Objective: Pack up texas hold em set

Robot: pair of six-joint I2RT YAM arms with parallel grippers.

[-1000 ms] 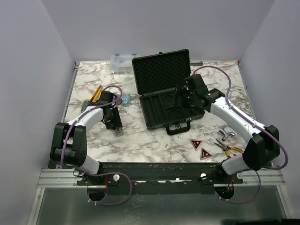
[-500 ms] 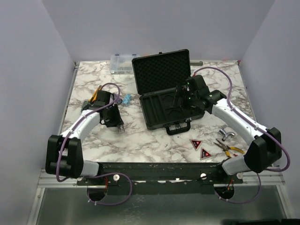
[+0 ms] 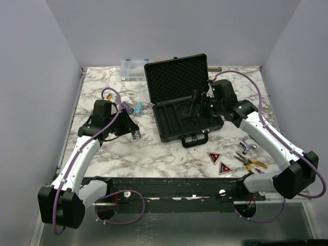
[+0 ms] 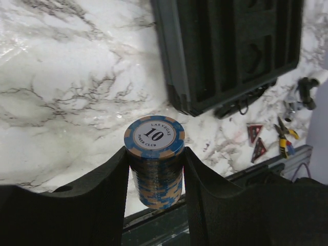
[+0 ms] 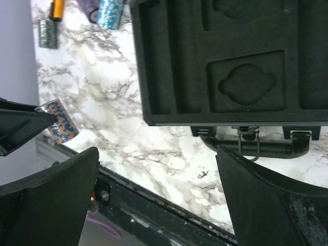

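Note:
The black briefcase lies open, foam lid up and slotted tray empty in what shows, handle at the near side. My left gripper is shut on a blue-and-tan chip stack marked 10, held above the marble to the left of the case. That stack also shows in the right wrist view. My right gripper hovers over the tray's right part, open and empty. Another blue chip stack lies left of the case. Two red-black triangles lie in front of the case.
A small clear organiser box stands at the back left behind the case. Pliers and a metal fitting lie at the front right. A dark chip stack and an orange-handled tool lie at the left.
My left arm has risen with the chip stack. My right gripper has drawn back a little over the tray.

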